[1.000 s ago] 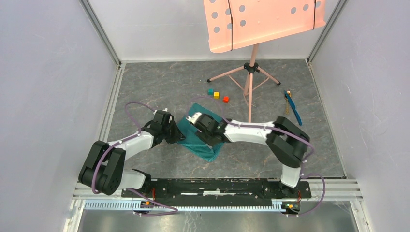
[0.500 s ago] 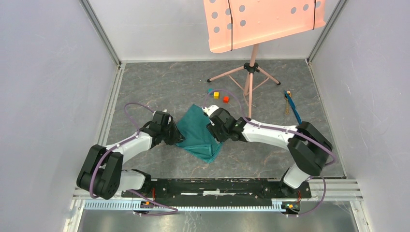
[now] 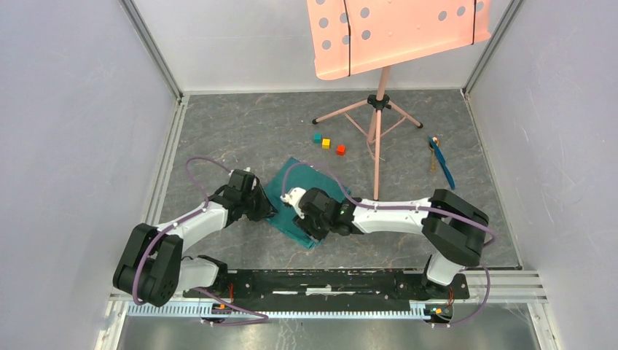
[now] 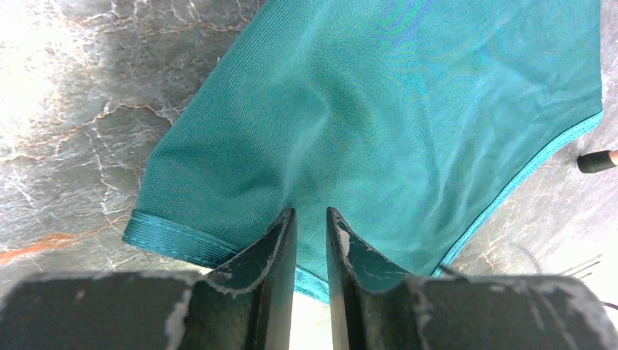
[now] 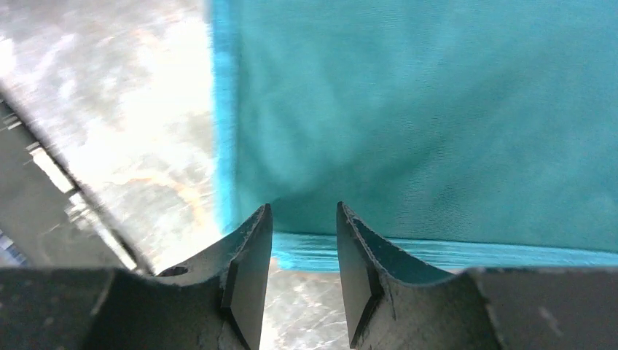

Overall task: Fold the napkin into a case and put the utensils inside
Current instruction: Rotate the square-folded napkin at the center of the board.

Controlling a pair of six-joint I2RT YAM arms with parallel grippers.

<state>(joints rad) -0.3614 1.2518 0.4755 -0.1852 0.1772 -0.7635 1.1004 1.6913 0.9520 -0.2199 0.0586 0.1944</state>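
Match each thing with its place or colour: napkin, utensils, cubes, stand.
Things:
1. napkin
2. utensils
3. cubes
4. stand

Places and colours:
A. pink, at the back
B. far right side
C. teal-green, near the middle
D. short row just left of the pink pole

Pairs: 1-C, 2-B, 3-D, 4-A

Your top external camera sits above and behind the arm bases, looking steeply down from far off on the whole grey marbled table. Your left wrist camera looks out along the left gripper, very close to the soft teal-green cloth napkin. Your right wrist camera does likewise along the right gripper. All three views share that napkin.
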